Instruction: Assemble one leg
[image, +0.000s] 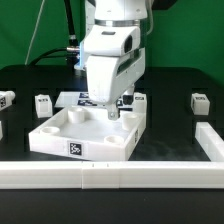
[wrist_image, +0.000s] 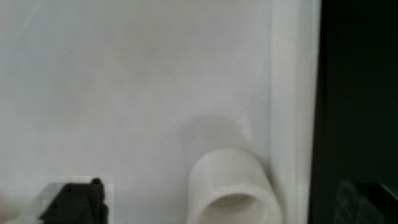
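Note:
The big white square tray lies in the middle of the black table. My gripper hangs low over the tray's far right part. In the wrist view a small white rounded post, the tray's own corner socket, stands on the tray's floor between my dark fingertips. The jaws stand wide apart, with a clear gap on each side of the socket. My gripper is open. In the exterior view the arm does not hide this socket.
Small white legs lie on the table at the exterior view's left, far left and right. The marker board lies behind the tray. A white rail runs along the front, with a side rail.

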